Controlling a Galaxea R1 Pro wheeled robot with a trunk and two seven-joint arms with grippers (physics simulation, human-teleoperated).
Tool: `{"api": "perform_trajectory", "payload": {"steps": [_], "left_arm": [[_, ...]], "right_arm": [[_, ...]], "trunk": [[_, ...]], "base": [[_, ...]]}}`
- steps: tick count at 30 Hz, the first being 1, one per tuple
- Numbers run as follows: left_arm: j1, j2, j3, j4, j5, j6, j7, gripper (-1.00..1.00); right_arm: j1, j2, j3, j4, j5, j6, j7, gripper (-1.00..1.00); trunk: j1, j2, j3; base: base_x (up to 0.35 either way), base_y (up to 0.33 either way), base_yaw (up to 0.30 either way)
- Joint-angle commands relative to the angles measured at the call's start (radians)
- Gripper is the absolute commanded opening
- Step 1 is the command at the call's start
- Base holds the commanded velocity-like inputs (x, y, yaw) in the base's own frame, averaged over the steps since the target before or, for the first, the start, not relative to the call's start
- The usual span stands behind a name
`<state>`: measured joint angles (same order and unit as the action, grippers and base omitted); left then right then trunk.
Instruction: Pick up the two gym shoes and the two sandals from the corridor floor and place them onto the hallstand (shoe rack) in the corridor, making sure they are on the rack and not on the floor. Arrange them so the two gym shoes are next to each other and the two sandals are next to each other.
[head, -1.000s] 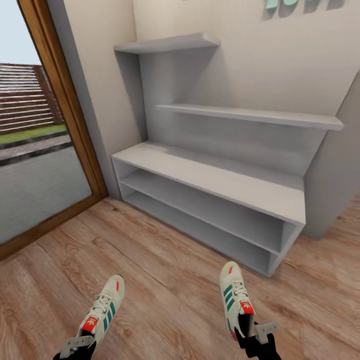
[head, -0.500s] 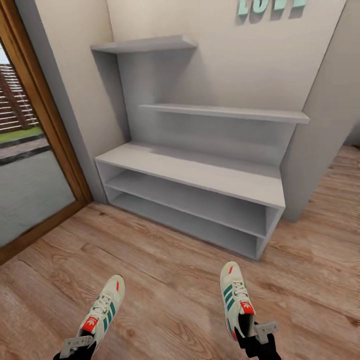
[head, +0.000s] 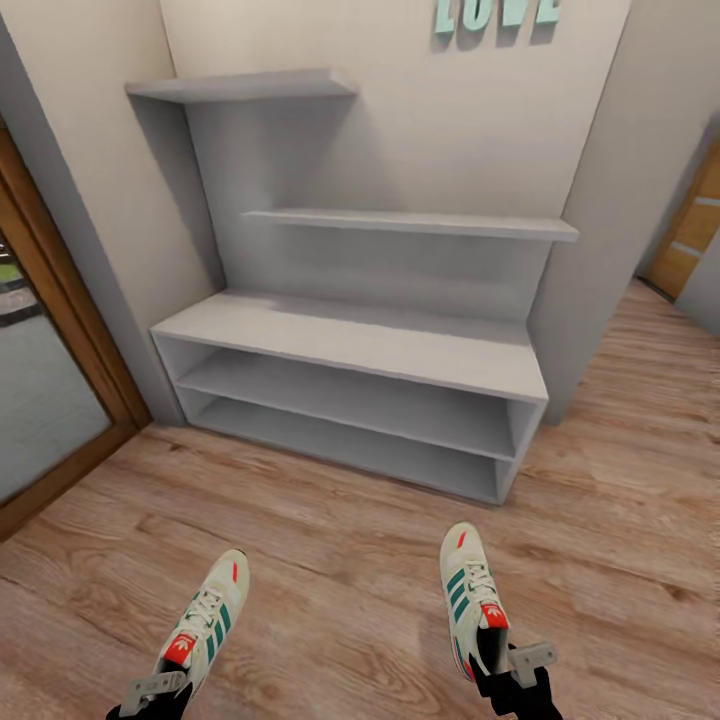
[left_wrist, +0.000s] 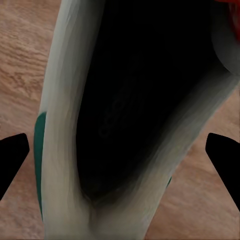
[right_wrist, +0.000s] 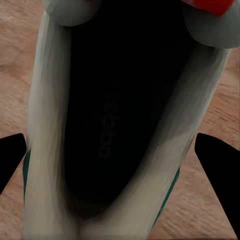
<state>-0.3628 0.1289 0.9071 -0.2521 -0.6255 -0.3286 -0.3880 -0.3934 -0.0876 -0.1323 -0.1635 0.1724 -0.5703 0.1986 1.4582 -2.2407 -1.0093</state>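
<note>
Turning has carried the whole head view rightward: the glass door with its brown wooden frame (head: 60, 400) has slid almost out at the edge, and the pale grey-white hallstand with its broad bench worktop (head: 350, 335), two open shelves below and floating shelves above now sits nearly square ahead. That is the camera swinging with the robot; the rack itself has not moved.

Both cream-white low gym shoes with green side stripes and red-orange tongue labels sit at the same spots in view as before, so they ride with the arms. The left shoe (head: 205, 620) is gripped at its heel by the left hand (head: 150, 692), the right shoe (head: 475, 595) by the right hand (head: 515, 665), both held above the light brown wood-plank corridor floor (head: 330, 560). The wrist views look down into each shoe's dark opening, with black fingertips (left_wrist: 12, 157) showing at either side.

My reading is that the robot is lining up to approach; a stretch of floor lies between shoes and rack, so a drive forward comes before any placing.
</note>
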Motion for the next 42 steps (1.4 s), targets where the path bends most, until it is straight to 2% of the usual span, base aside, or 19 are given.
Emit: {"api": "perform_trajectory", "payload": {"steps": [1, 25, 32, 42], "left_arm": [[-0.001, 0.000, 0.009, 0.001, -0.008, -0.004, -0.005, -1.00], [-0.001, 0.000, 0.009, 0.001, -0.013, -0.004, -0.004, -1.00], [-0.001, 0.000, 0.009, 0.001, -0.013, -0.004, -0.003, -1.00], [-0.001, -0.001, 0.007, 0.001, -0.014, -0.004, -0.001, -1.00]], "right_arm": [[-0.001, 0.000, -0.009, 0.001, 0.009, -0.003, 0.004, -1.00], [-0.001, 0.000, -0.009, 0.001, 0.009, -0.003, 0.004, -1.00], [-0.001, 0.000, -0.009, 0.001, 0.009, -0.003, 0.004, -1.00], [-0.001, -0.002, -0.008, 0.003, 0.010, -0.006, 0.005, -1.00]], "trunk": [[0.000, 0.000, -0.001], [0.000, 0.000, -0.001], [0.000, 0.000, -0.001], [0.000, 0.000, -0.001]], "base": [[0.086, 0.303, -0.276], [0.097, 0.298, -0.275], [0.041, 0.064, -0.258], [0.001, 0.002, -0.041]]}}
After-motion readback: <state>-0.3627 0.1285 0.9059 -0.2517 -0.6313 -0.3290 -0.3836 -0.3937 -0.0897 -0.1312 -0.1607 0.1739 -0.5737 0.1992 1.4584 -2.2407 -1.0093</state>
